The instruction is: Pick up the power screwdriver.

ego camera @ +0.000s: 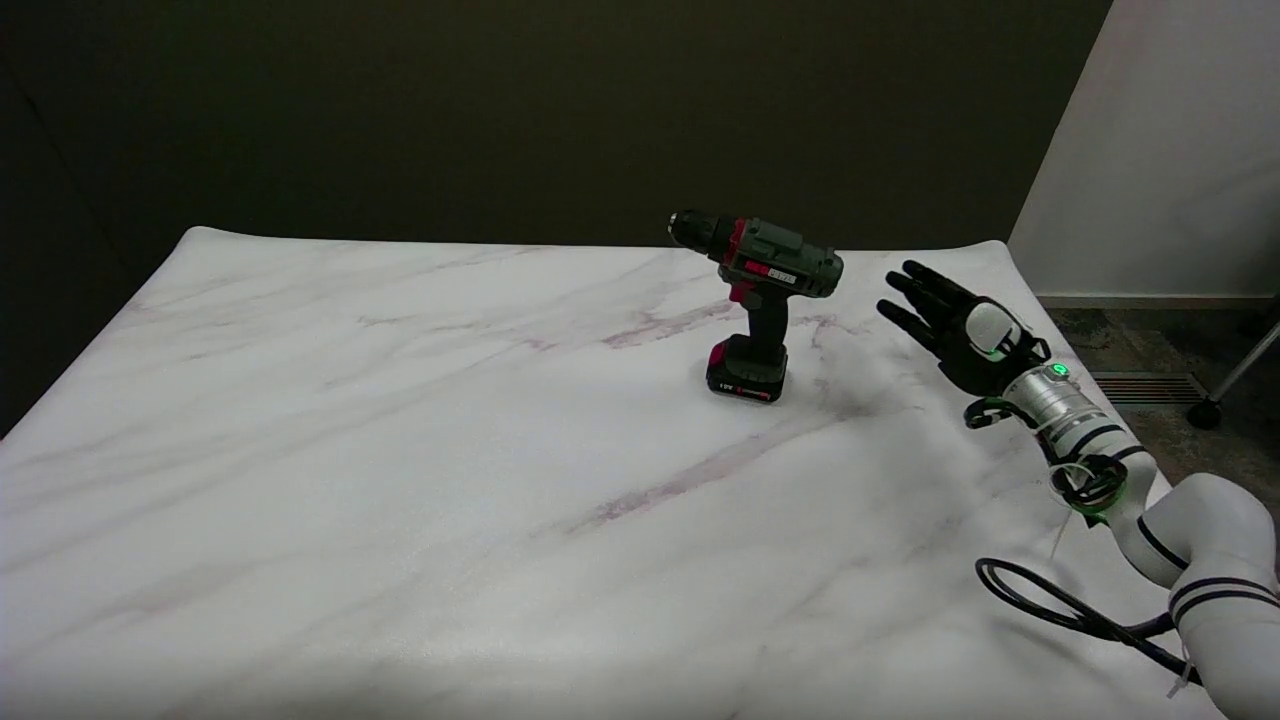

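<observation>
I saw the marble-patterned table [400, 450] spanning the view | right hand [960, 325] hovered at its right side, fingers spread, holding nothing, near the tool but apart | power screwdriver [762, 300] stood upright on its battery base, chuck pointing left.

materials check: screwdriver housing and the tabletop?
Power screwdriver: looks like matte moulded plastic, dark grey-green with red trim; the grip may be rubbery, but I cannot tell. Table: white marble-pattern surface with purple-grey veins and a soft sheen; its rounded far corners suggest a laminate or sheet rather than stone, unconfirmed.
</observation>
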`<state>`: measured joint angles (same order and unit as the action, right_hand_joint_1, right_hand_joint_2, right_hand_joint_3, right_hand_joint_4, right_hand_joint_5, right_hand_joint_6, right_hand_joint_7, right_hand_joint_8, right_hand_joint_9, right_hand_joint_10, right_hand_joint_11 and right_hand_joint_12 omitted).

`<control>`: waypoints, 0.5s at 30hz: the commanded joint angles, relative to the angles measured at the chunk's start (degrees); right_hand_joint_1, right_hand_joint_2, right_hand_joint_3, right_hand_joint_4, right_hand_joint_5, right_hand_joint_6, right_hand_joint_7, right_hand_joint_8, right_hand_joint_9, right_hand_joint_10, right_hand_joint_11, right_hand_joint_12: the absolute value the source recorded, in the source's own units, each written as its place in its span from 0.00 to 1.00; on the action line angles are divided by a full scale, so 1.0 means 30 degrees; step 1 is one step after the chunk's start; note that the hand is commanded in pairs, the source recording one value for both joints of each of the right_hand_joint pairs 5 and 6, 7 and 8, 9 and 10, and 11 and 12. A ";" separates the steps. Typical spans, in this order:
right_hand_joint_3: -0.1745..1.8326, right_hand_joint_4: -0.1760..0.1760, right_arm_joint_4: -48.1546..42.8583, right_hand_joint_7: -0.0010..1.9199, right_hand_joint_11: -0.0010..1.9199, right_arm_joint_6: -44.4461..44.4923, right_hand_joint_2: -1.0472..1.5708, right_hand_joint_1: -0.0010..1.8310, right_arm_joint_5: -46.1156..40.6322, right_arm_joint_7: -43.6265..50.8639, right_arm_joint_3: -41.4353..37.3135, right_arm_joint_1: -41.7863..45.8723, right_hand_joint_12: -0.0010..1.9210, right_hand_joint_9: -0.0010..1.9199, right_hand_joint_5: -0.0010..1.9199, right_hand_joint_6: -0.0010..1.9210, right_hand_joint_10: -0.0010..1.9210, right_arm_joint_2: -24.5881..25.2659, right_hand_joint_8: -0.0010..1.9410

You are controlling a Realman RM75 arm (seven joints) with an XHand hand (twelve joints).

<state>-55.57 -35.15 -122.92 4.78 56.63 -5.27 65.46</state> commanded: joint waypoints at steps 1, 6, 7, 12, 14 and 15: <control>0.20 0.00 0.2743 0.19 0.18 -0.0098 0.25 0.63 0.1477 0.0027 0.1808 -0.2680 0.18 0.00 0.13 0.13 0.00 -0.0454 0.19; 0.19 0.00 0.1875 0.20 0.20 -0.0140 0.25 0.63 0.1579 0.0027 0.3261 -0.3000 0.20 0.02 0.13 0.13 0.02 -0.0283 0.20; 0.19 0.00 0.1686 0.21 0.20 -0.0114 0.26 0.63 0.1747 0.0027 0.3454 -0.3090 0.20 0.02 0.13 0.13 0.02 -0.0185 0.20; 0.22 0.00 0.0870 0.22 0.21 0.0019 0.26 0.64 0.3062 0.0027 0.3968 -0.3313 0.21 0.03 0.13 0.13 0.03 0.0642 0.22; 0.21 0.00 0.0551 0.22 0.20 0.0186 0.27 0.64 0.3457 0.0027 0.4013 -0.3264 0.20 0.03 0.14 0.14 0.03 0.0901 0.22; 0.21 0.00 0.0365 0.22 0.19 0.0271 0.27 0.64 0.3643 0.0027 0.4086 -0.3222 0.19 0.03 0.14 0.14 0.03 0.0959 0.22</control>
<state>-51.07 -35.30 -118.78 4.83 62.94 -11.63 64.99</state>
